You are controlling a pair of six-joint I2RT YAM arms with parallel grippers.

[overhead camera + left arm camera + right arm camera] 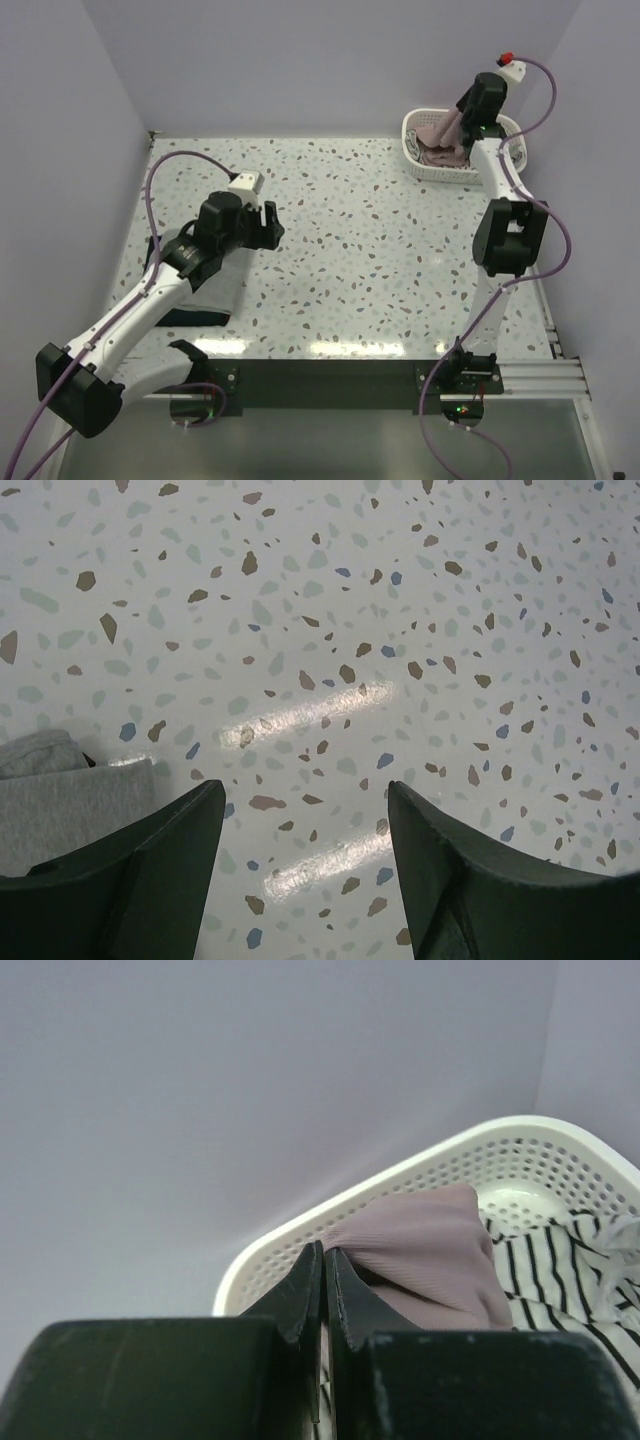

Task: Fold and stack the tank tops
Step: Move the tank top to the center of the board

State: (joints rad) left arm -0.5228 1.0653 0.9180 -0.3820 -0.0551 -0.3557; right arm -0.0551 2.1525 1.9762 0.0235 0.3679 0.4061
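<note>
The pink tank top (430,1250) is pulled up out of the white basket (445,173), pinched tight in the right gripper (323,1260). The striped top (560,1280) lies inside the basket. Far from the basket, the left gripper (305,790) is partly open and holds nothing, beside the grey top (60,795).
</note>
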